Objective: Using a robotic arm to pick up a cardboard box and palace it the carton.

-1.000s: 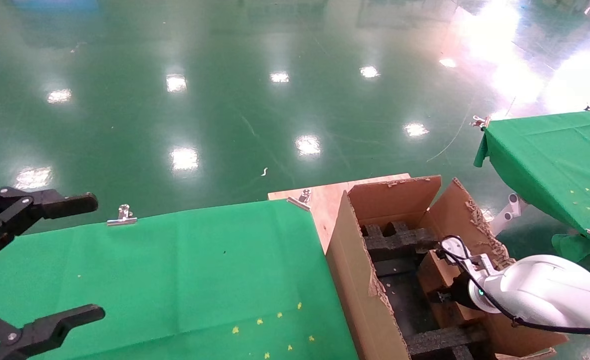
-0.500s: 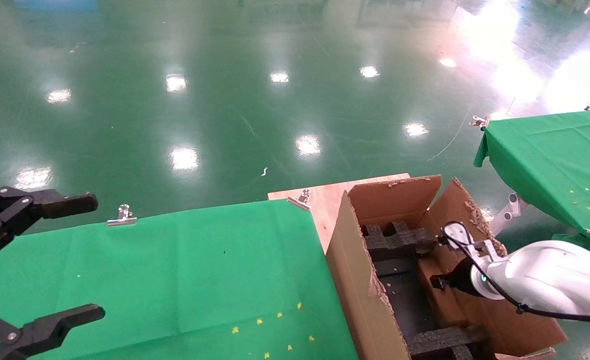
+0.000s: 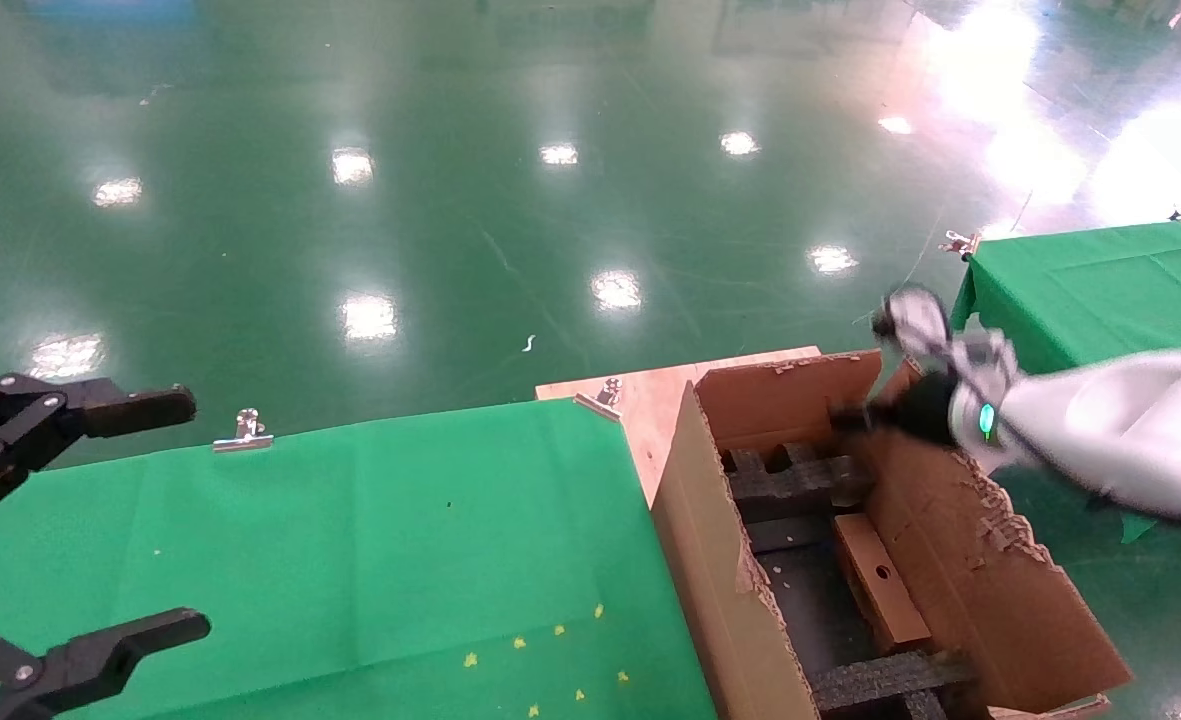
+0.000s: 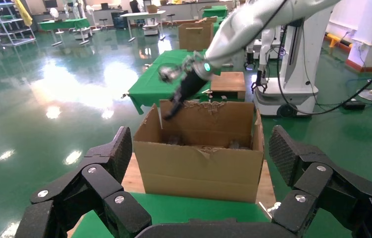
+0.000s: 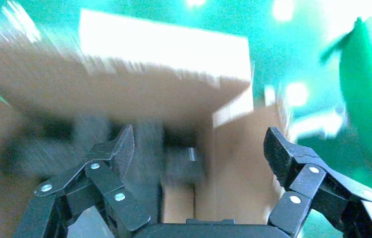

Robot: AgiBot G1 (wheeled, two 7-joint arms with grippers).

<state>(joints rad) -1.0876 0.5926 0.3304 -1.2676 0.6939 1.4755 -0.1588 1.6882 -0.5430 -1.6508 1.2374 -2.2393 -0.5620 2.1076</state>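
From the head view, the cardboard box (image 3: 878, 580) lies inside the carton (image 3: 720, 560), leaning along the inner side of the carton's right wall, its punched hole facing up. Black foam inserts (image 3: 795, 480) sit beyond it and nearer the camera. The robotic arm (image 3: 1100, 430) reaches in from the right, and its right gripper (image 3: 855, 418) hangs above the carton's far right corner, well apart from the box and holding nothing. The left gripper (image 3: 80, 520) sits at the left edge over the green table (image 3: 350, 540), fingers spread wide and empty. A metal clip (image 3: 242, 432) pins the cloth at the table's far edge. A second green table (image 3: 1100, 290) stands to the right, past the carton's ragged right flap (image 3: 990, 560).

In the left wrist view, the left gripper (image 4: 201, 171) frames the carton (image 4: 201, 168) from its outer side, jaws wide apart with nothing between them. The robotic arm (image 4: 253, 25) slants down over the carton, with the right gripper (image 4: 171, 109) just above the far rim. The box itself is hidden by the carton wall.

In the right wrist view, the right gripper (image 5: 198, 153) is spread open and empty, looking down into the carton (image 5: 124, 94). The picture is smeared, so the box (image 5: 179, 201) shows only as a brown strip below the fingers, clear of them.
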